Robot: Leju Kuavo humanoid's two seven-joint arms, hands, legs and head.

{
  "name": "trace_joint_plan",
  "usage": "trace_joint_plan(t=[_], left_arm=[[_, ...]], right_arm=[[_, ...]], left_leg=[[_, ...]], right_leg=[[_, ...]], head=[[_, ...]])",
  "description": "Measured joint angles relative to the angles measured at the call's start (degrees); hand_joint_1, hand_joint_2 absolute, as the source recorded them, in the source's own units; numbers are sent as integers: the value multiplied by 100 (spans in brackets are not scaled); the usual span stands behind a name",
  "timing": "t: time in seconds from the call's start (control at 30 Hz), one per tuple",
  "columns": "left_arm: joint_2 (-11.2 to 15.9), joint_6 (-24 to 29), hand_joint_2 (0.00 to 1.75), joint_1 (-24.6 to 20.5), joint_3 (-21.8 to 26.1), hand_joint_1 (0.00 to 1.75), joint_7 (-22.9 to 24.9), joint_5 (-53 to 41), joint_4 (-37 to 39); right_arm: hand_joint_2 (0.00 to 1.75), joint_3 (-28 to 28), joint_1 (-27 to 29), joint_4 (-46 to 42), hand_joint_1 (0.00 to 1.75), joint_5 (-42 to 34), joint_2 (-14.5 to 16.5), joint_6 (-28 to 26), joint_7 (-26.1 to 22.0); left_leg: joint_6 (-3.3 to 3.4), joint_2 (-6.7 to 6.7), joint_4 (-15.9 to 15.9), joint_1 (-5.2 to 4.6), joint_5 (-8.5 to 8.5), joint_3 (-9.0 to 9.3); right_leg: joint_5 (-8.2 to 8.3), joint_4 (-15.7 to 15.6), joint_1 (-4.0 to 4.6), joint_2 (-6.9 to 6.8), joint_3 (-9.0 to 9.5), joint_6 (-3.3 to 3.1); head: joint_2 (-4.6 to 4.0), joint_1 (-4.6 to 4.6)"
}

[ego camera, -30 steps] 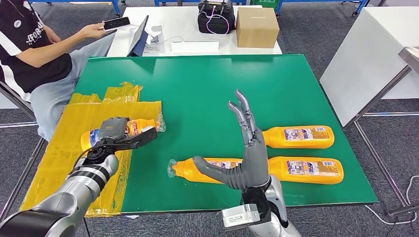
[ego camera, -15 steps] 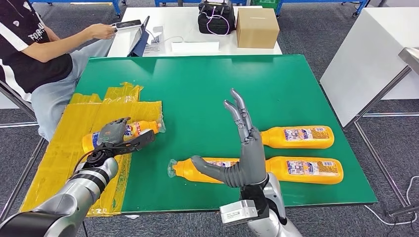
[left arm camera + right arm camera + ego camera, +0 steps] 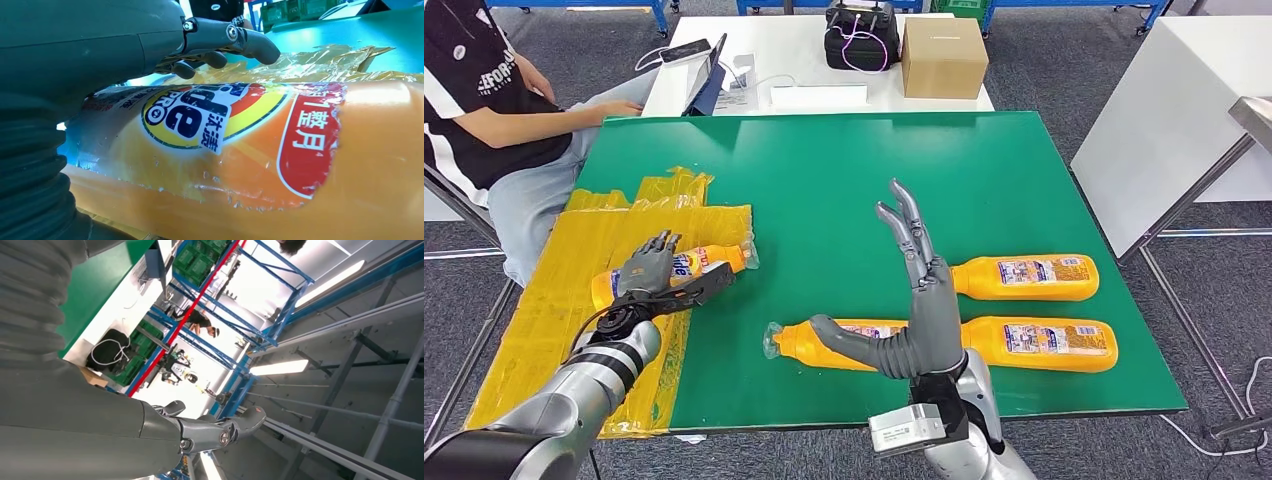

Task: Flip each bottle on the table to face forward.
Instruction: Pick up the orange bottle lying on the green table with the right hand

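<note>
An orange bottle [image 3: 696,262] lies on its side on the yellow sheet [image 3: 574,290]; in the left wrist view its logo label [image 3: 200,117] faces up. My left hand [image 3: 656,282] hovers over it with fingers spread and thumb alongside, and nothing is gripped; its fingers [image 3: 220,40] arch above the bottle. My right hand [image 3: 921,310] is raised at the table's near edge, fingers up and apart, holding nothing. Behind its thumb lies a second bottle [image 3: 796,347]. Two more bottles [image 3: 1029,277] [image 3: 1044,343] lie to the right, showing printed back labels.
All of this sits on the green table [image 3: 824,170]. A seated person [image 3: 484,90] is at its far left corner. Behind stands a white table with a cardboard box [image 3: 944,55], a black bag [image 3: 861,35] and a laptop [image 3: 707,75]. Another white table [image 3: 1164,110] stands at the right.
My left hand has let go of the bottle on the yellow sheet and its fingers have lifted and spread. The person has set the phone down. My right hand has barely moved.
</note>
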Motion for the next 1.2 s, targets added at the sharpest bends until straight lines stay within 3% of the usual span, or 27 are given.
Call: trace_joint_plan(t=[0.17, 0.4, 0.73, 1.2], left_arm=[[5, 221, 175, 17, 22, 0, -138, 33, 15], [-37, 735, 175, 294, 43, 0, -930, 151, -432], [-37, 226, 175, 601, -484, 0, -393, -308, -1968], [-13, 182, 175, 612, -744, 0, -288, -334, -2372]], right_arm=[[175, -2, 5, 1, 0, -72, 0, -2, -43], [175, -65, 138, -2, 0, 65, 0, -8, -49], [175, -267, 372, -64, 0, 310, 0, -4, -26], [175, -349, 423, -100, 0, 375, 0, -5, -14]], left_leg=[[0, 0, 0, 0, 0, 2], [1, 0, 0, 0, 2, -7], [2, 0, 0, -2, 1, -18], [2, 1, 0, -1, 2, -18]], right_leg=[[0, 0, 0, 0, 1, 0], [0, 0, -1, 0, -13, 0], [1, -1, -1, 0, -21, 1], [1, 0, -1, 0, -21, 1]], head=[[0, -1], [0, -1], [0, -1], [0, -1]])
